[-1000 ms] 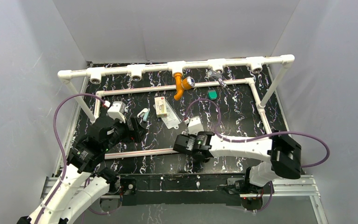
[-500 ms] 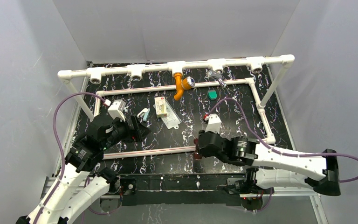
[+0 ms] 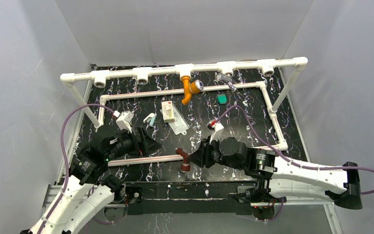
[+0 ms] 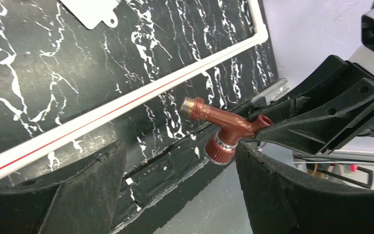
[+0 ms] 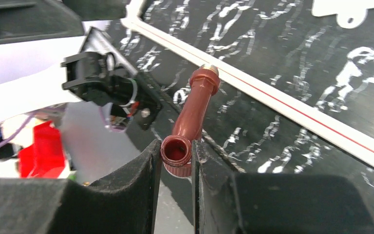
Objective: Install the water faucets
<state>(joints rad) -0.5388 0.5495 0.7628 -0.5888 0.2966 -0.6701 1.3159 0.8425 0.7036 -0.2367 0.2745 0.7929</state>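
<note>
Top external view: the right hand is clenched on the reddish-brown faucet, holding it over the near edge of the counter, just beside the near white rail. Only this view shows the orange faucet, hanging from a tee fitting on the far pipe. The right wrist view shows the grip itself: both pads pinch the faucet's open round end. The left wrist view shows its brass threaded tip and a round cap with a silvery band underneath. The left hand is released, grasping nothing, with its jaws wide apart.
</note>
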